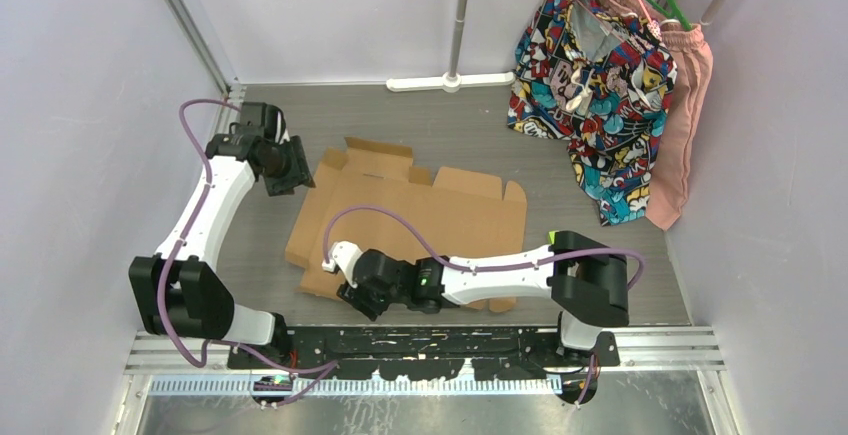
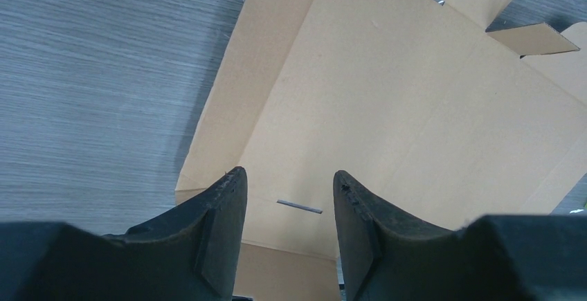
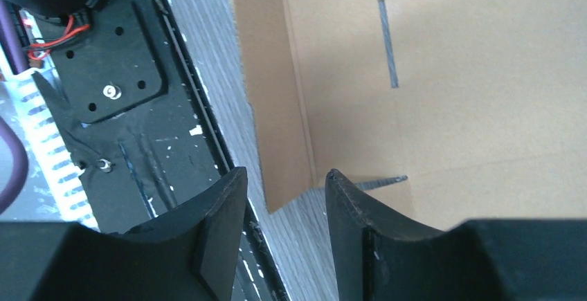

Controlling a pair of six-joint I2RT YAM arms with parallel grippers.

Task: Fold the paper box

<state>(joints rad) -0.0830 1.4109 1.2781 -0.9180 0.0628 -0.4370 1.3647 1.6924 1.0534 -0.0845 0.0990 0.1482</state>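
Observation:
The paper box (image 1: 420, 217) is a plain brown cardboard sheet lying nearly flat in the middle of the grey table, with flaps along its far and left sides. My left gripper (image 1: 290, 177) hovers open and empty at the sheet's far left corner; its wrist view shows the cardboard (image 2: 387, 100) and a slot below the fingers. My right gripper (image 1: 352, 300) is open and empty at the sheet's near left corner. Its wrist view shows a raised side flap (image 3: 273, 100) just ahead of the gap between the jaws (image 3: 285, 174).
A black base rail (image 1: 430, 340) runs along the near table edge, close under my right gripper. Colourful and pink clothes (image 1: 600, 75) hang at the back right. A white stand foot (image 1: 450, 82) sits at the back wall. Purple walls close in the left and right sides.

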